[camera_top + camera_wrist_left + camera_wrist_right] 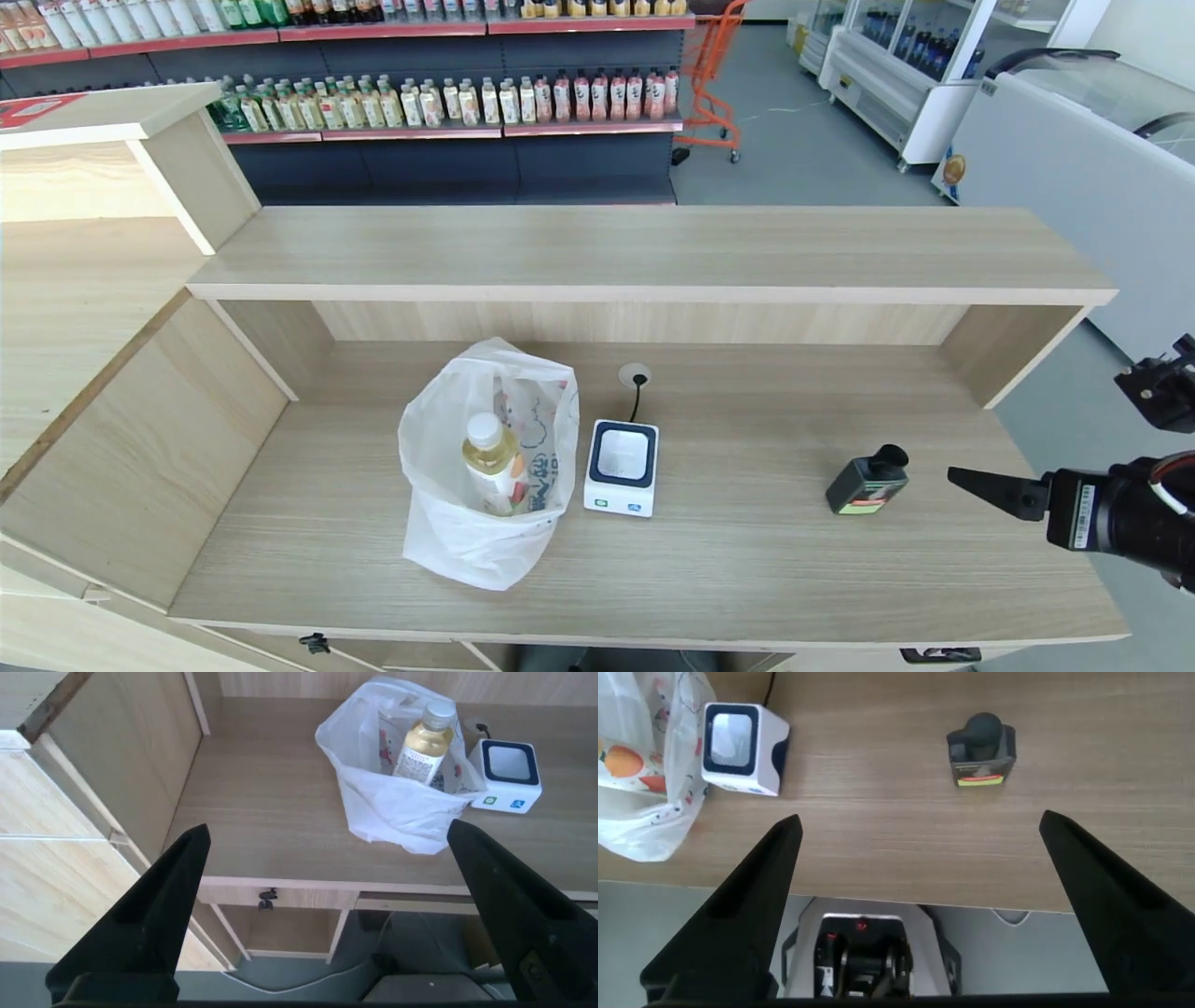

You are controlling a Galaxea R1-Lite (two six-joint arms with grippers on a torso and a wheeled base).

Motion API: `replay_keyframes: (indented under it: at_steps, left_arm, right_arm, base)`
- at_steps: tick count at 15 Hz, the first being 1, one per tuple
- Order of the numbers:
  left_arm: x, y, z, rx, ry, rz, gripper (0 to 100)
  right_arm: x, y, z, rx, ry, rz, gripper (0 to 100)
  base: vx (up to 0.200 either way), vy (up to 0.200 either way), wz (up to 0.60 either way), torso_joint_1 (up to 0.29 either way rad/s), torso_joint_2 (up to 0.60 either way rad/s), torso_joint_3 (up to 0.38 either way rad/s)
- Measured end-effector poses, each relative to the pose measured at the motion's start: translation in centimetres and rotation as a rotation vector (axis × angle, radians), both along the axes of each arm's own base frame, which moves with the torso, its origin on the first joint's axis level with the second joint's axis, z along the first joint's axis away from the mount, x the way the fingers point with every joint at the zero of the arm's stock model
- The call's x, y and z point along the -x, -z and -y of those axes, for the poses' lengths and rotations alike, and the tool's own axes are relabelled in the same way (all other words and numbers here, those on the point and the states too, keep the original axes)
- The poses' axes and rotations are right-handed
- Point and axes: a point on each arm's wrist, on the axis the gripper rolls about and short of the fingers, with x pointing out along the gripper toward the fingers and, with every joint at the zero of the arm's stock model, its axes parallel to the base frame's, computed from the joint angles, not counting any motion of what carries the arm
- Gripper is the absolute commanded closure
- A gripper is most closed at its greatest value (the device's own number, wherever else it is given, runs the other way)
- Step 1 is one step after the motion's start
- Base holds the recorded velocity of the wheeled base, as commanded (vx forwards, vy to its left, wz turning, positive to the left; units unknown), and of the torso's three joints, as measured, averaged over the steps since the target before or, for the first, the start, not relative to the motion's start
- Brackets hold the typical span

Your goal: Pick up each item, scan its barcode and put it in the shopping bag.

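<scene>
A white plastic shopping bag (467, 532) stands open on the wooden counter (747, 579), left of centre, with a yellow-drink bottle (490, 462) upright inside it. The white box scanner (622, 467) sits just right of the bag, window facing up. Further right a small dark bottle (868, 483) with a black cap rests on the counter. My right gripper (922, 819) is open and empty, and one of its fingers (994, 490) is just right of the dark bottle (980, 751). Off the counter's front left edge, my left gripper (327, 831) hangs open and empty, short of the bag (402, 812).
A raised wooden shelf (653, 252) runs along the back of the counter, with side walls at the left and right ends. The scanner's cable goes into a round socket (635, 375) behind it. Store shelves and freezers stand beyond.
</scene>
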Motion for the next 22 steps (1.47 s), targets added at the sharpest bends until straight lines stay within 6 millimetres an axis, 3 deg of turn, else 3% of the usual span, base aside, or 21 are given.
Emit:
replay_keyframes:
  at_steps: [5, 9, 14, 19, 22]
  left_arm:
    - [0.0, 0.0, 0.0, -0.003, 0.000, 0.000, 0]
    - [0.0, 0.0, 0.0, -0.005, 0.001, 0.000, 0]
    - [0.0, 0.0, 0.0, -0.005, 0.001, 0.000, 0]
    - [0.0, 0.0, 0.0, -0.006, 0.002, 0.000, 0]
    - [0.0, 0.0, 0.0, -0.006, 0.001, 0.000, 0]
  right_arm:
    - [-0.7, 0.7, 1.0, 0.042, 0.035, -0.066, 0]
    - [-1.8, 2.2, 1.8, 0.268, -0.040, -0.147, 0]
    - [-5.5, 5.1, 1.9, 0.540, -0.178, -0.232, 0]
    - [-10.9, 8.4, -1.6, 0.607, -0.325, -0.111, 0]
    - [-14.0, 10.2, -5.7, 0.613, -0.438, -0.034, 0]
  base:
    - [0.000, -0.160, 0.00, 0.000, 0.00, 0.001]
    - [0.000, 0.000, 0.00, 0.000, 0.00, 0.000]
    - [0.000, 0.000, 0.00, 0.000, 0.00, 0.000]
    - [0.000, 0.000, 0.00, 0.000, 0.00, 0.000]
    - [0.000, 0.000, 0.00, 0.000, 0.00, 0.000]
